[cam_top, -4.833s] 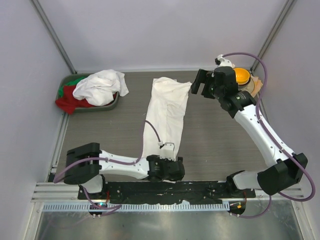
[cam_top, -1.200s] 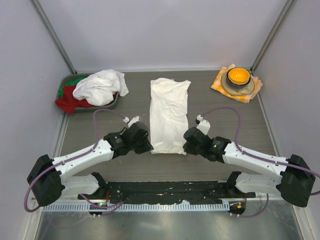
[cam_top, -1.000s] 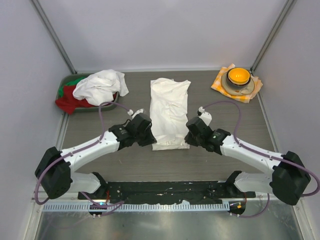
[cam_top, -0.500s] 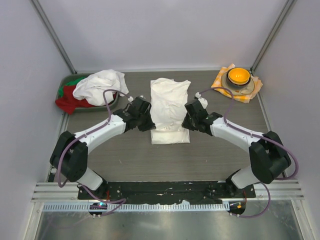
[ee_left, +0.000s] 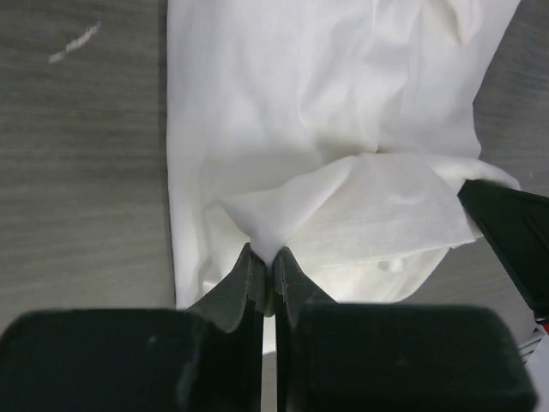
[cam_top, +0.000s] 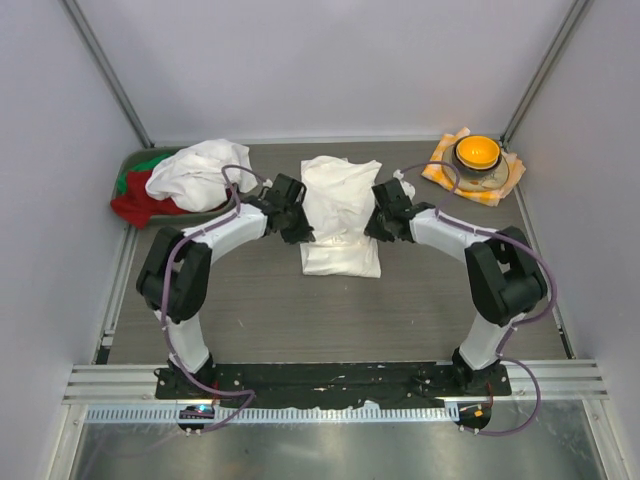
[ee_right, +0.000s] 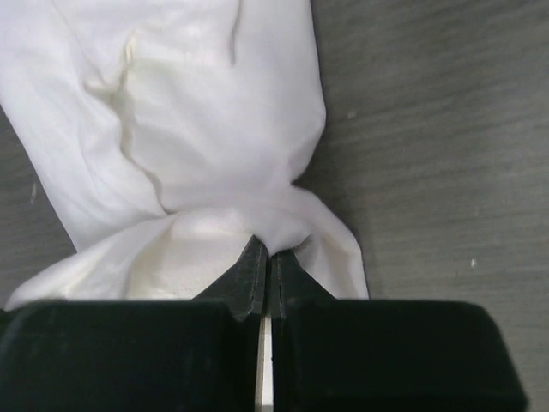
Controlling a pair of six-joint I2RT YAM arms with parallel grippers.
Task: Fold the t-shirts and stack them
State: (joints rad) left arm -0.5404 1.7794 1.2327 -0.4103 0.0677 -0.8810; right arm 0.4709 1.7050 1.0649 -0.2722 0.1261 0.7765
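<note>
One white t-shirt lies in the middle of the table, its near part doubled over into a thicker layer. My left gripper is at its left edge and my right gripper at its right edge. In the left wrist view the left gripper is shut on a raised peak of the t-shirt. In the right wrist view the right gripper pinches a bunched fold of the t-shirt. A second white t-shirt lies crumpled on the bin at the back left.
A green bin at the back left holds a red garment and a green one under the crumpled shirt. At the back right, an orange bowl stands on an orange-and-white checked cloth.
Both grippers have carried the shirt's near hem away from the arm bases toward the far end. The shirt is folded over itself and shorter than before.
</note>
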